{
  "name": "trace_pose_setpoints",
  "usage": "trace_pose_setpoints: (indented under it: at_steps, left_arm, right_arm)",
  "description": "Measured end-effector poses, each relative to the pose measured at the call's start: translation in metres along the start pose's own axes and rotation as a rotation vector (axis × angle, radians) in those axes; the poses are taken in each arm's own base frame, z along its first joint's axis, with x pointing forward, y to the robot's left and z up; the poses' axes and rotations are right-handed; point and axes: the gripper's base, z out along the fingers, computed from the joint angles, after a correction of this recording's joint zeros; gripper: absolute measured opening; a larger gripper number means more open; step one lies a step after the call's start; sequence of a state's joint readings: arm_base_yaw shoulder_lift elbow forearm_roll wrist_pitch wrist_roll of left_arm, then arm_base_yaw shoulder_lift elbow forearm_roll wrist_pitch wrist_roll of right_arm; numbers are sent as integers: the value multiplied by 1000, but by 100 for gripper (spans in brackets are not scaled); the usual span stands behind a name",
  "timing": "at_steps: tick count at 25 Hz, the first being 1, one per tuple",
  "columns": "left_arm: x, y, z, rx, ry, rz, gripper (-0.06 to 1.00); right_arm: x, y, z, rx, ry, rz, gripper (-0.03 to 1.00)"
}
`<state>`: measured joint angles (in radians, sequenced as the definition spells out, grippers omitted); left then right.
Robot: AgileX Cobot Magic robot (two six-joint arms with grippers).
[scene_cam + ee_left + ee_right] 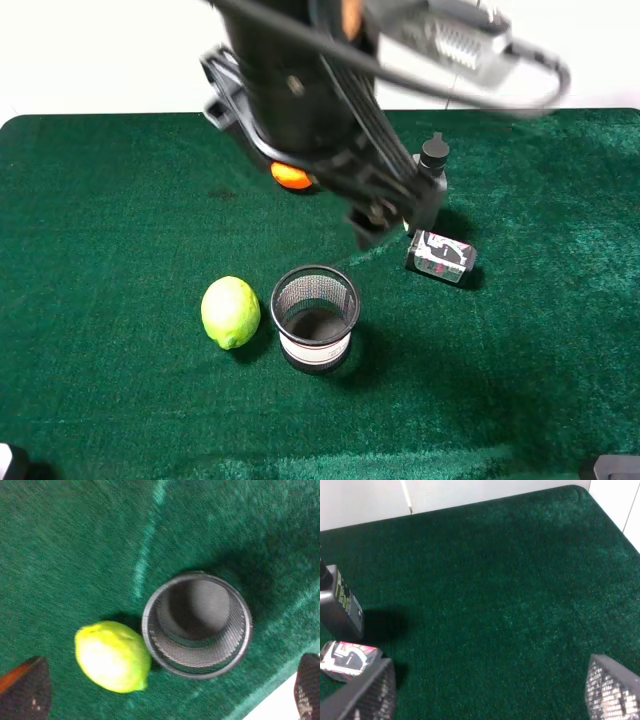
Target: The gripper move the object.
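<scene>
The black wire-mesh pen cup [315, 320] with a white band stands upright on the green cloth, just right of a yellow-green lemon [231, 312]. In the left wrist view I look straight down into the cup [196, 625], with the lemon [112, 656] beside it. My left gripper [167, 687] is open and empty, high above the cup; its fingertips [25, 690] show only at the picture's corners. My right gripper [489, 694] is open and empty over bare cloth. A bulky black arm [300, 100] fills the upper middle of the exterior view.
A grey bottle with a black cap [432, 170] stands at the back right, and a small dark patterned jar [441, 256] lies in front of it. Both show in the right wrist view, bottle [340, 607] and jar [347, 660]. An orange [291, 176] is mostly hidden behind the arm.
</scene>
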<state>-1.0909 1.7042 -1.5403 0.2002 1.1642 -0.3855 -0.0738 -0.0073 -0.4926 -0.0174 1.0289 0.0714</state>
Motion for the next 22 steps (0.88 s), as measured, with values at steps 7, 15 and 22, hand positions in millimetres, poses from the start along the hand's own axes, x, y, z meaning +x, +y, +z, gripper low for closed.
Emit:
trace_pose_setpoints:
  at_steps: [7,15,22]
  left_arm:
    - [25,34,-47,-13,-122,-36,99]
    - [96,72,-79,-12,-200,-57,99]
    - [163,93,-100,19,-312,-77,99]
  right_arm:
    - [0,0,0,0,0,0,57]
    - [0,0,0,0,0,0,57]
    - [0,0,0,0,0,0,57]
